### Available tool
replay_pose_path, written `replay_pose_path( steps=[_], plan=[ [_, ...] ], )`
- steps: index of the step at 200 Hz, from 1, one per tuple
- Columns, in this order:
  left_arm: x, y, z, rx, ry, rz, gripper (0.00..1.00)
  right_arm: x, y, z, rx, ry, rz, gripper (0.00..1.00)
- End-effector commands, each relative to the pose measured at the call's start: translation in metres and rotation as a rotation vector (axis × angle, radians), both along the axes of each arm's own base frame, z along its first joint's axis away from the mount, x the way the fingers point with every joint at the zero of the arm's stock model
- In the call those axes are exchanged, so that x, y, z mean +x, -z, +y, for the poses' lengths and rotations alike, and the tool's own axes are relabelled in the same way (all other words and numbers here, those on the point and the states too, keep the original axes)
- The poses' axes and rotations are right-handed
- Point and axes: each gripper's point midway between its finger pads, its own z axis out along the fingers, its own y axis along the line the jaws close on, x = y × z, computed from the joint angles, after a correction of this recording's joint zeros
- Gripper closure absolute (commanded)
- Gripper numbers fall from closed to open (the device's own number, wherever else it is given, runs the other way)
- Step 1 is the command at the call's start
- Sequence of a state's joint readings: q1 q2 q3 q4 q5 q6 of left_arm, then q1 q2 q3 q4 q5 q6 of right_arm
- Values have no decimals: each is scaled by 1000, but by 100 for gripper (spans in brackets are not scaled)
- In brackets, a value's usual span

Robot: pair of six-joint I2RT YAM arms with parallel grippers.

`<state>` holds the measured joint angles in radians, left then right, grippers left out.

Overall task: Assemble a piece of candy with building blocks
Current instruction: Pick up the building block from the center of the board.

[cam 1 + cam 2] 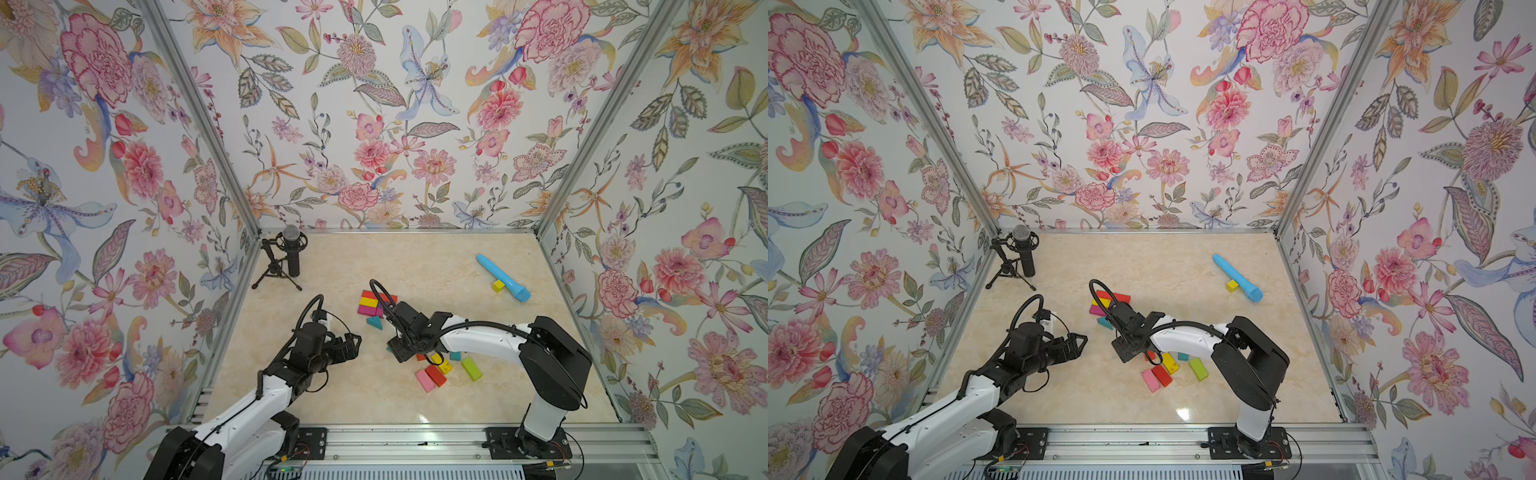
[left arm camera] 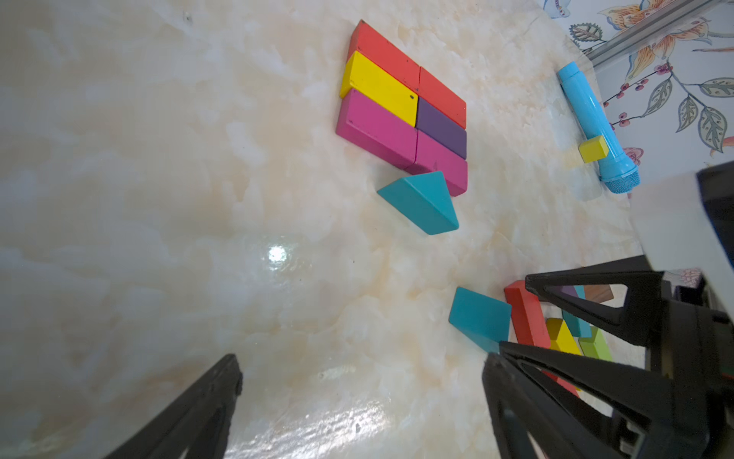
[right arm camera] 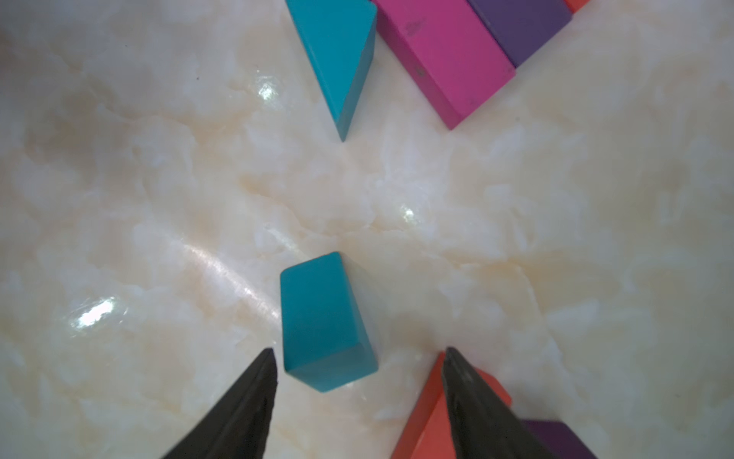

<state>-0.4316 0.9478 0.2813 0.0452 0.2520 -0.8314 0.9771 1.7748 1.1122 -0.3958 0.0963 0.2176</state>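
Six building blocks, red, yellow, magenta and purple, lie joined as a flat rectangle [image 1: 376,303] [image 2: 401,107] mid-table. A teal wedge [image 1: 375,322] [image 2: 421,202] rests beside its near corner. My right gripper [image 3: 359,351] [image 1: 397,353] is open and points down at a second teal wedge [image 3: 323,322] [image 2: 480,318], which lies just ahead of the tips, close to one finger and not gripped. A red block [image 3: 425,417] lies against the other finger. My left gripper [image 2: 362,359] [image 1: 353,340] hangs wide open over bare table, left of the right one.
Loose pink, red, yellow, green and teal blocks [image 1: 444,368] lie under and beside the right arm. A light-blue tube [image 1: 503,277] with a yellow cube [image 1: 498,285] against it lies at the back right. A microphone on a tripod [image 1: 291,255] stands in the back left corner.
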Motion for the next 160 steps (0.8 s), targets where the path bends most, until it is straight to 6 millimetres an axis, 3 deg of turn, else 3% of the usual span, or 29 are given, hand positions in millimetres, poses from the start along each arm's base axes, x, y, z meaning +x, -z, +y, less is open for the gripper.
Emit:
replay_pose_path(
  steps=[1, 41, 81, 123, 139, 160],
  plan=[
    [-8, 10, 6, 32, 11, 27, 4, -5, -1, 15, 11, -136, -2, 32],
    [-10, 9, 1, 14, 41, 28, 4, -12, 16, 25, 29, -205, 58, 36],
    [-11, 11, -2, -2, 47, 32, 6, -14, 27, 25, 36, -205, 97, 64],
    [-12, 12, -6, -4, 82, 28, 7, -17, 28, 24, 126, -144, 155, 73],
    [-10, -1, -12, -11, 131, -24, 7, -17, 22, 21, 265, -63, 239, 74],
    [-4, -39, -24, -14, 216, -162, 6, -16, -1, 20, 508, 32, 354, 74]
  ],
)
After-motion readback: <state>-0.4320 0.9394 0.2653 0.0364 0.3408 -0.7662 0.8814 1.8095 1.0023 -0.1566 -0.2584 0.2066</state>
